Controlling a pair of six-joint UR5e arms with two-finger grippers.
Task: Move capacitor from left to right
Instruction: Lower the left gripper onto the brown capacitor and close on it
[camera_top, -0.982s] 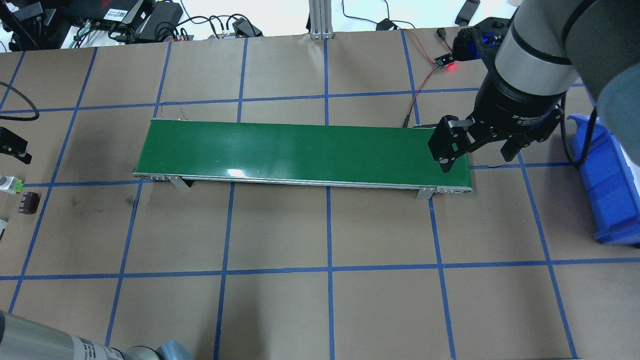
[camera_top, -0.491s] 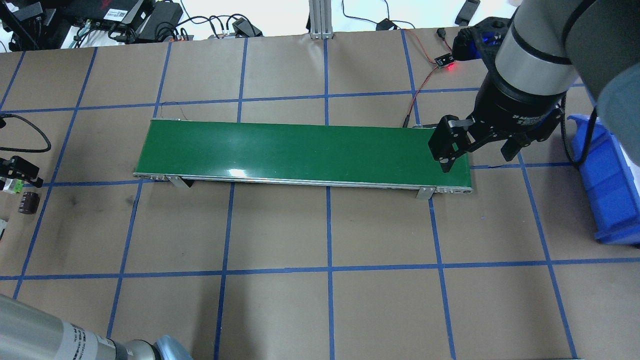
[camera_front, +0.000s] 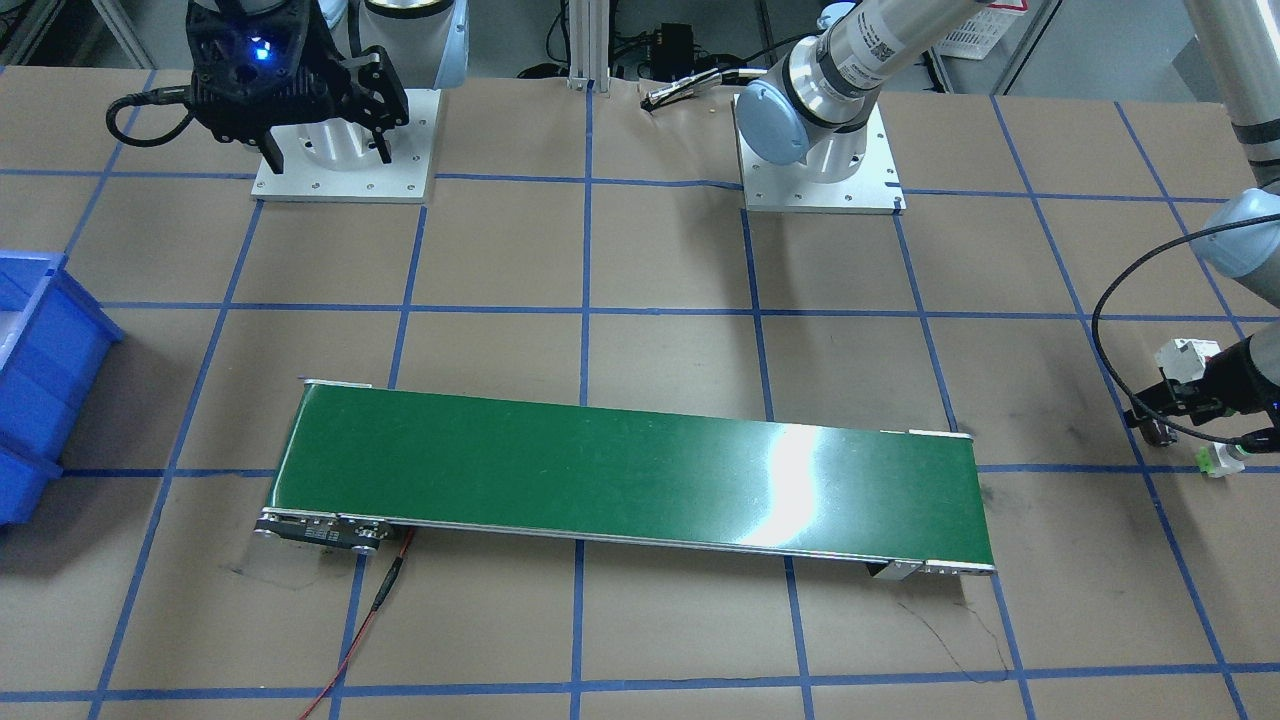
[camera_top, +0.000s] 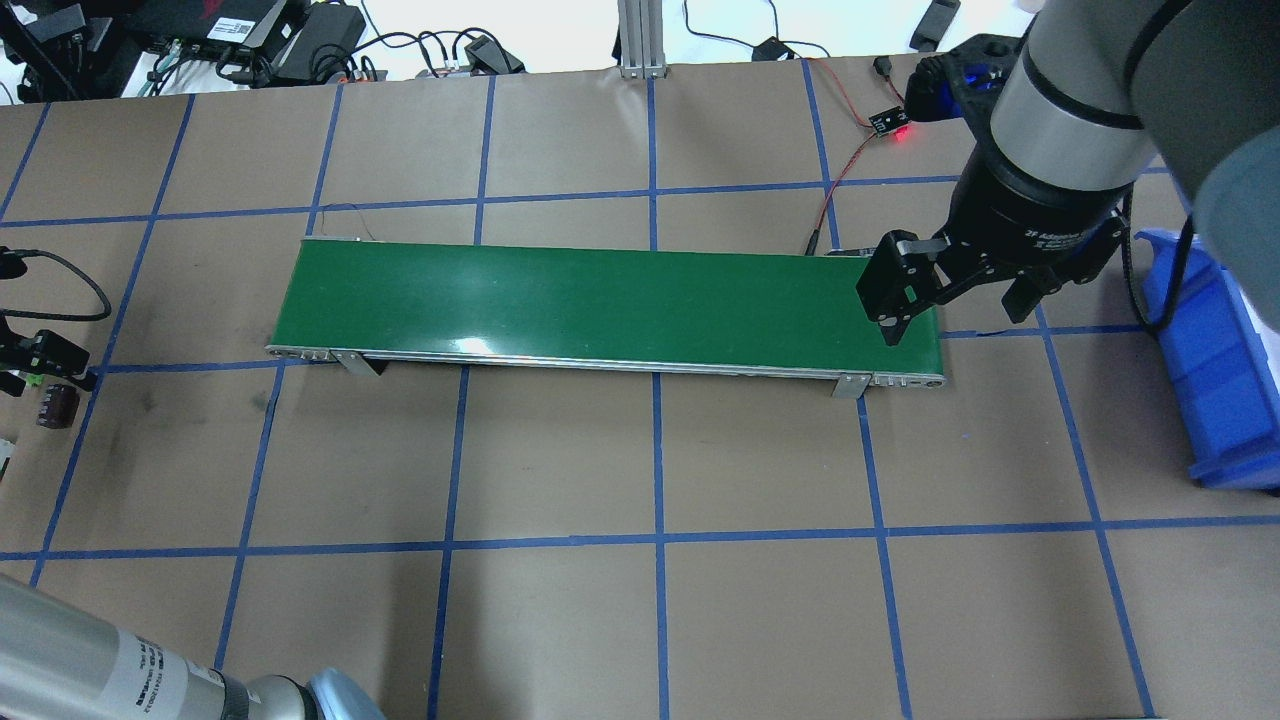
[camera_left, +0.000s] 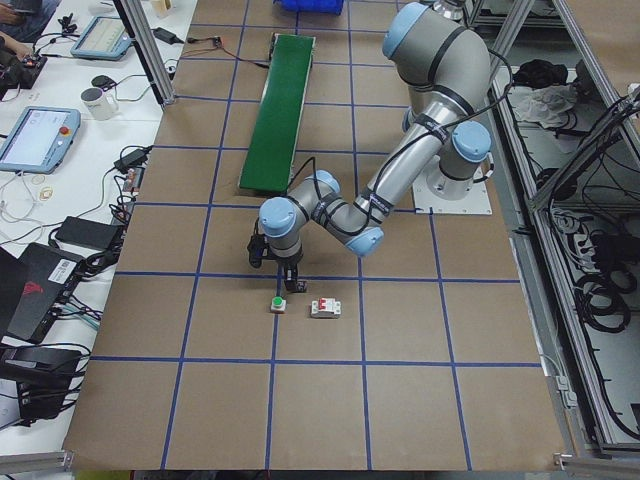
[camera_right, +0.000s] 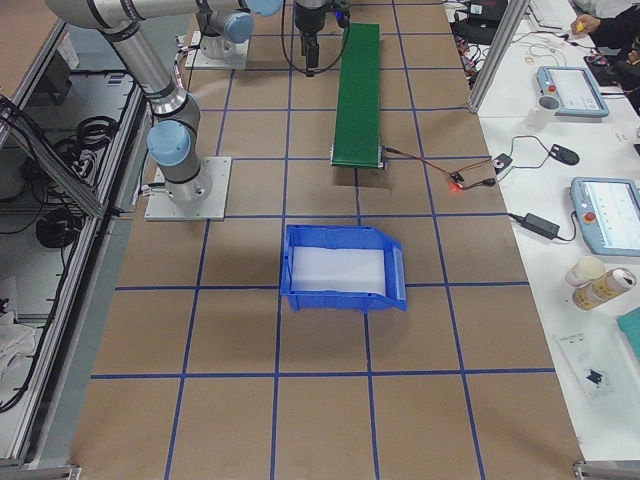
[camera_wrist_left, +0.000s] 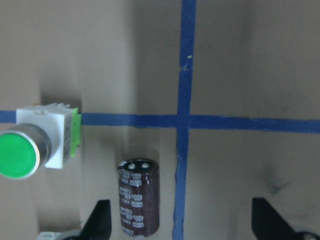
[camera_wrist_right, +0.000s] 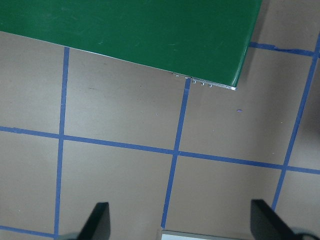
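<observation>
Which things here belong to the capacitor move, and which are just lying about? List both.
For the job:
capacitor; left gripper, open over it; green conveyor belt; right gripper, open by the belt's end; probably the blue bin.

Lying about:
green push button; white circuit breaker; red-lit sensor board.

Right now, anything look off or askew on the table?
Nothing spilled or broken. The conveyor sits slightly skewed to the blue tape grid. The capacitor lies on its side, well off-centre in the open left gripper, close to one side rather than midway.
</observation>
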